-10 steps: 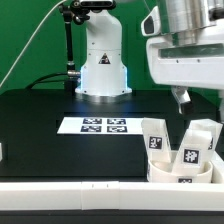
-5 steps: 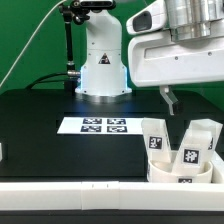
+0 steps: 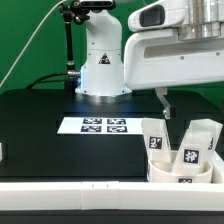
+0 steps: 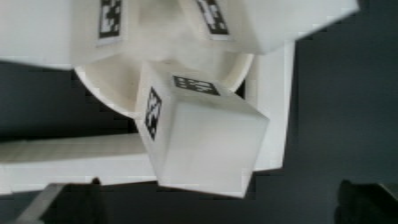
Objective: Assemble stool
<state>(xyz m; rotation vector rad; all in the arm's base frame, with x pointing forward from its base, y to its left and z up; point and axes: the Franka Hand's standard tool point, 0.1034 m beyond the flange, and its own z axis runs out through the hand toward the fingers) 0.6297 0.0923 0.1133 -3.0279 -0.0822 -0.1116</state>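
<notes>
Right of the marker board [image 3: 104,125] in the exterior view, three legs [image 3: 190,158] stand upright on the seat [image 3: 172,171], apparently seated in its sockets, while the gripper [image 3: 166,108] hangs above them with jaws spread, grasping nothing

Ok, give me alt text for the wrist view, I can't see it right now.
Close overhead view of white tagged stool legs standing on the round white seat, over a black table. The open gripper's dark fingertips show at the frame edge, holding nothing.
</notes>
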